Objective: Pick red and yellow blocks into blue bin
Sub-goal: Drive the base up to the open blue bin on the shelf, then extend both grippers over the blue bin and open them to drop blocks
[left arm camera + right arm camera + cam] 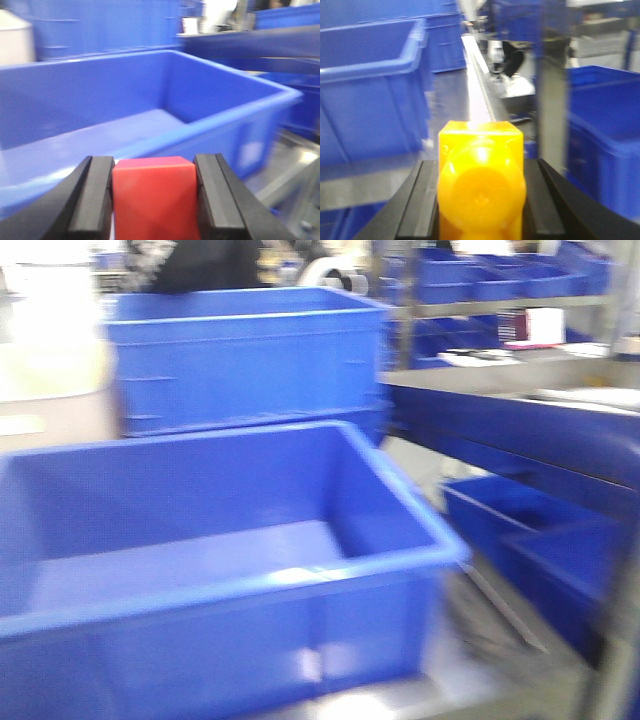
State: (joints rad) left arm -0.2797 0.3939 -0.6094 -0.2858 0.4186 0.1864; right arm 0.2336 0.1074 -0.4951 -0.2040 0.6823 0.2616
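1. Left gripper [154, 200] is closed part-way, jaws pressed flat on 2 opposite sides of the red block [154, 192]. Gripping the smooth faces keeps the block square for a clean drop.
2. That block sits short of the near rim of the blue bin [80, 95]. I judge the carry is under way, and release should wait until the block is over the bin's floor.
3. From the front, the bin stands open-topped, and the part of its floor in view shows no block. A taller ribbed crate [240, 360] stands behind it and has no part in the job.
4. Right gripper [480, 200] is likewise clamped on the yellow block [481, 175], with a round stud facing the camera. A thick-rimmed tub [370, 90], likely the bin, lies off to its left, so this arm probably has farther to travel.
5. A shelf rack [520, 400] of blue trays stands near on the right, and a wide swing could clip it.
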